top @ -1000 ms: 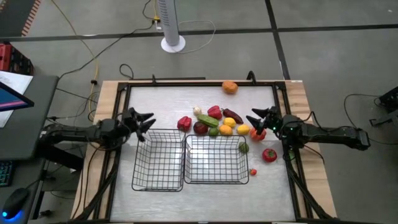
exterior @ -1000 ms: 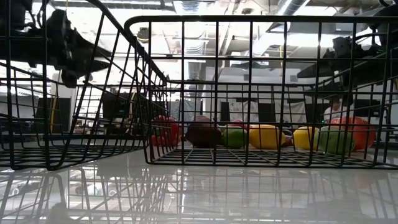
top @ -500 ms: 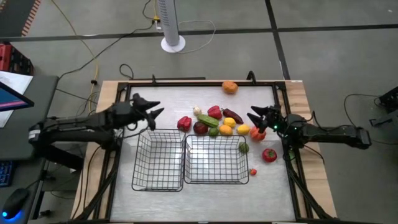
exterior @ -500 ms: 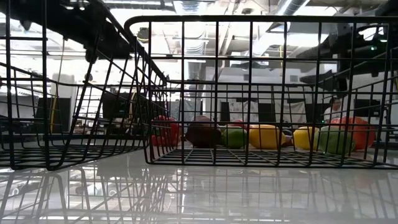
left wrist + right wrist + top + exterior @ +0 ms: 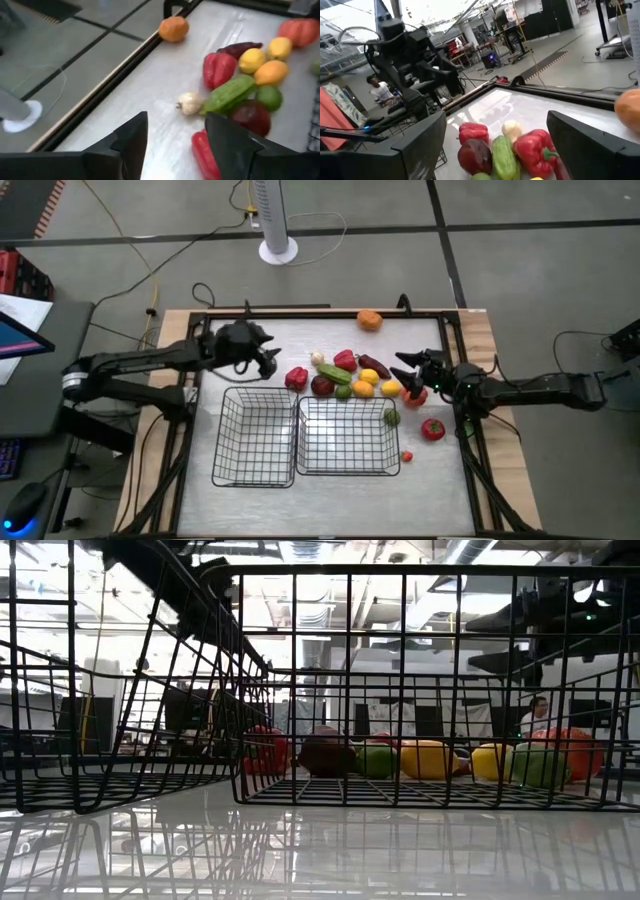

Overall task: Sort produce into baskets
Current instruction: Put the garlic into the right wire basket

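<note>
Within the last second the left gripper (image 5: 268, 360) had travelled from the left table edge toward the produce (image 5: 352, 377), and it hung just at 9 o'clock of the red pepper (image 5: 296, 378), fingers apart and empty. This probably meant the first pick was being prepared. The right gripper (image 5: 408, 370), also spread and holding nothing, had moved only a little and waited at 3 o'clock of the pile, close to the yellow pieces. Both baskets (image 5: 305, 438) stood side by side at 6 o'clock of the pile and had nothing inside. Open table remained at 12 o'clock of the pile, where only an orange fruit (image 5: 370, 321) lay near the far frame. Between pile and basket rims the room was narrow.
</note>
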